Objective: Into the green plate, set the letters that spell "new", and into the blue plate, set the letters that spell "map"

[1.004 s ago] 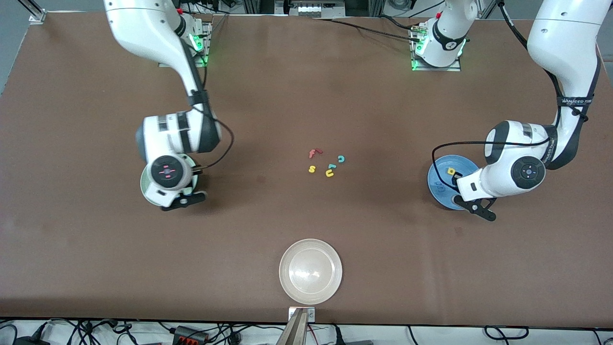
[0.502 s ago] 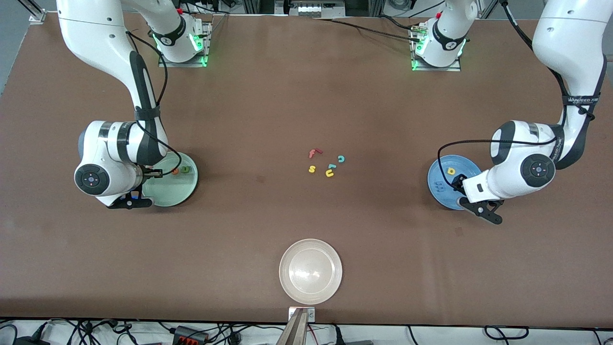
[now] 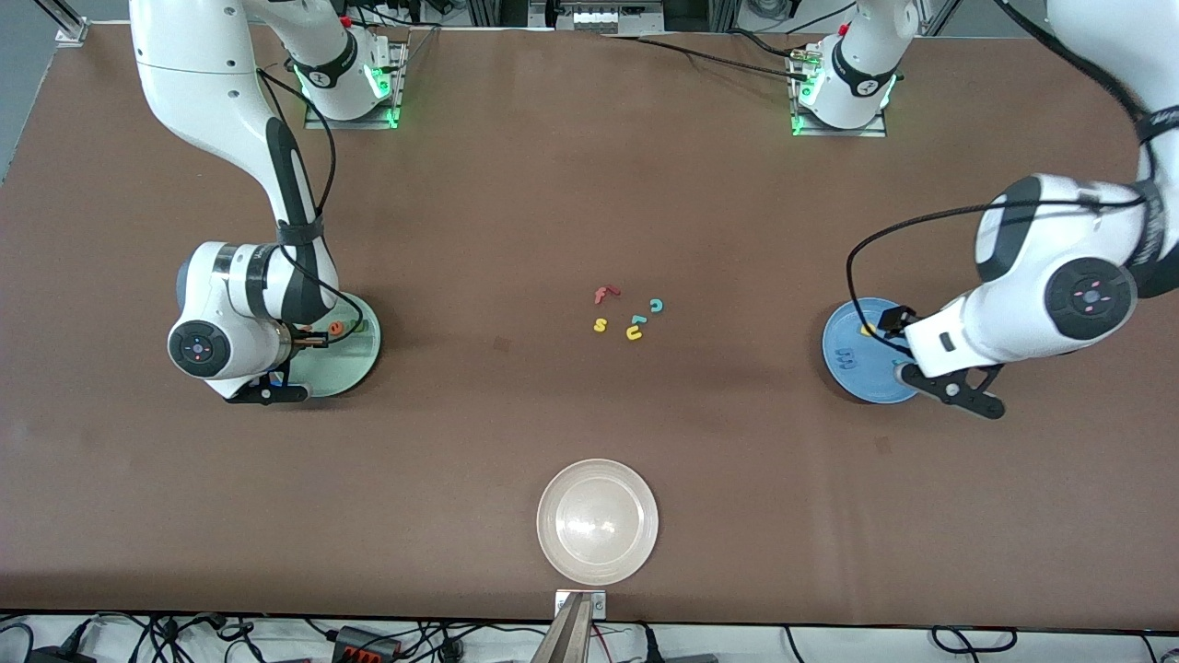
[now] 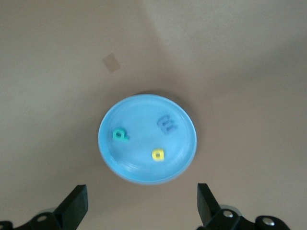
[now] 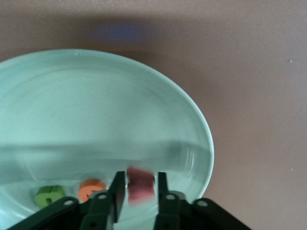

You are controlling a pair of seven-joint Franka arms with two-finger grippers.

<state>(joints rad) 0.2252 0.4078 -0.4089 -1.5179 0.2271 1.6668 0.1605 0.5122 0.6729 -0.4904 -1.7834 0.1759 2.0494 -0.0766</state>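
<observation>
The green plate [image 3: 364, 354] lies toward the right arm's end of the table. An orange e [image 3: 337, 327] and a green n [image 5: 49, 194] lie in it. My right gripper [image 5: 140, 191] hangs low over this plate [image 5: 96, 110]. Its jaws are narrowly parted, and a blurred pinkish-red w [image 5: 140, 184] sits loose between them. The blue plate [image 4: 144, 167] holds a dark blue m [image 4: 167, 124], a yellow a [image 4: 158, 154] and a teal p [image 4: 120, 134]. My left gripper [image 4: 141, 206] is wide open and empty, raised over that plate's [image 3: 852, 368] edge.
A white plate [image 3: 597, 521] sits near the table edge closest to the front camera. At mid-table lie several loose letters: a red f [image 3: 603, 294], a teal c [image 3: 656, 305], a yellow s [image 3: 600, 324] and a yellow u [image 3: 634, 333].
My left gripper opened, left the teal p in the blue plate and rose. My right arm shifted over the green plate and its jaws began to part around the w.
</observation>
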